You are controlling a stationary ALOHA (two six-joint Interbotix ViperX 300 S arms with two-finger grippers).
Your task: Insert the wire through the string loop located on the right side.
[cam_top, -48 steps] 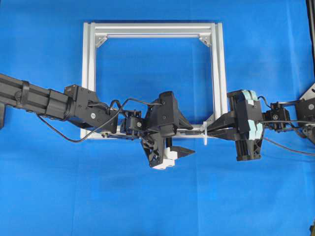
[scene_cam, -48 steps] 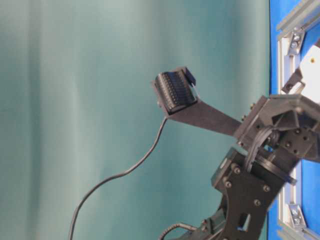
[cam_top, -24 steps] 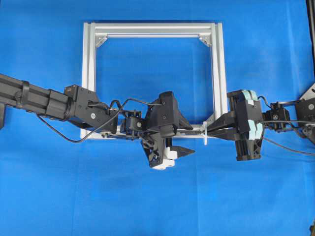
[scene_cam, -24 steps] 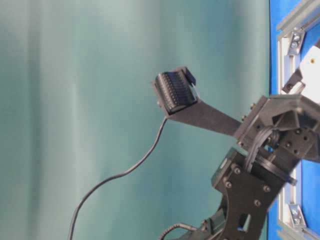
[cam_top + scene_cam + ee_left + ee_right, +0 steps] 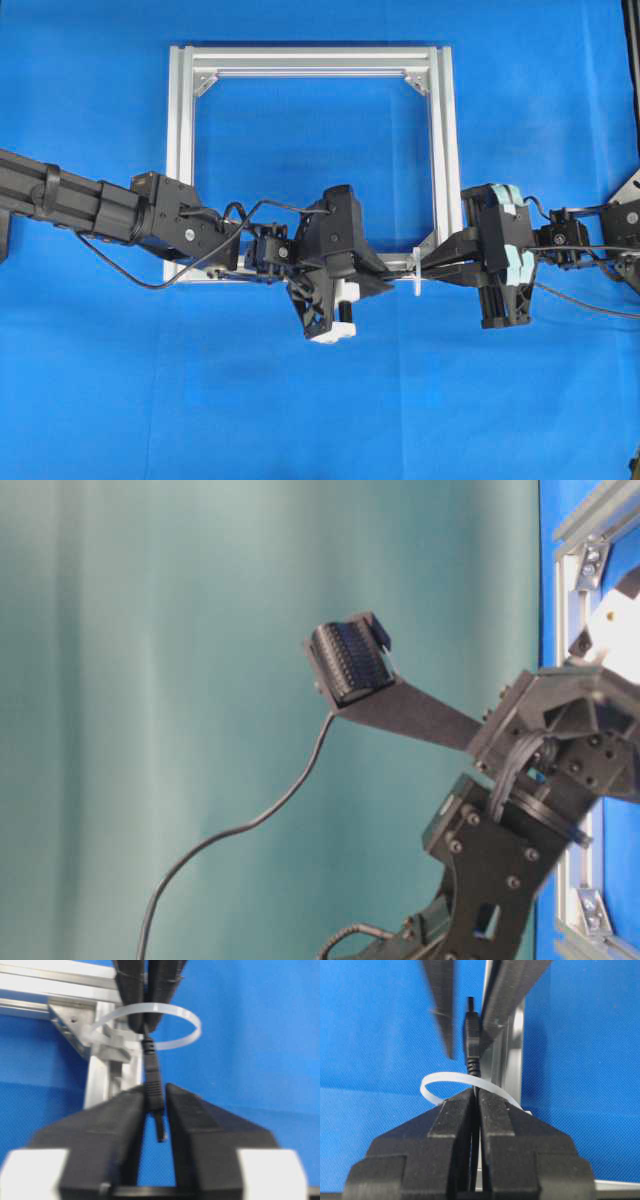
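The wire (image 5: 151,1072) ends in a small black plug and runs through the white string loop (image 5: 186,1027) on the silver frame's (image 5: 310,60) near right corner. My left gripper (image 5: 155,1092) is shut on the plug, whose tip pokes out between the fingers. My right gripper (image 5: 476,1095) is shut on the wire just on the other side of the string loop (image 5: 436,1079). From overhead, the left gripper (image 5: 388,284) and right gripper (image 5: 426,268) face each other tip to tip across the string loop (image 5: 416,275).
The frame lies flat on a blue cloth (image 5: 320,400). Its corner bracket (image 5: 70,1022) sits just beside the loop. The left arm's own cable (image 5: 120,270) loops over the frame's near left corner. A black stand edge (image 5: 634,80) is at far right.
My left gripper's fingers, spread apart one second ago, have closed onto the plug. The right gripper and the frame have stayed still.
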